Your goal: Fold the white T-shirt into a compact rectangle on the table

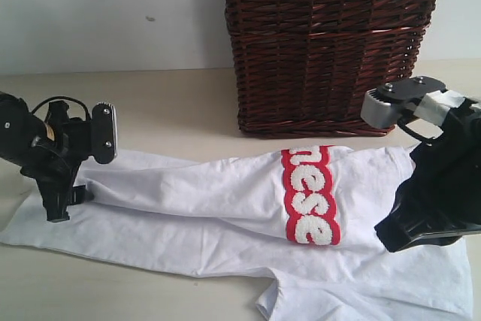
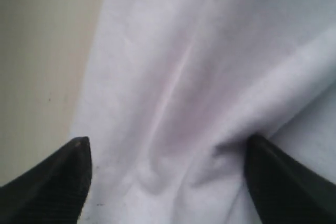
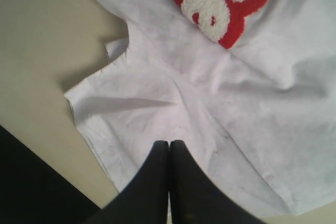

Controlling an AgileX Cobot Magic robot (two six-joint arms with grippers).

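White T-shirt point(image 1: 225, 208) sprawled on counter point(image 1: 173, 103); wicker basket point(image 1: 331, 43) at 12 o'clock. Left fingers point(image 2: 58, 182) spread over cloth, right fingers point(image 3: 157, 182) closed.

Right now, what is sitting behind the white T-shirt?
A dark wicker basket stands on the table behind the white T-shirt. Its top is cut off, so its inside cannot be seen.

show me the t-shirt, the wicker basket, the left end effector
white T-shirt point(image 1: 210, 201), exterior view, plain middle cloth
wicker basket point(image 1: 331, 58), exterior view, front wall
left end effector point(image 2: 168, 140), left wrist view, between fingertips
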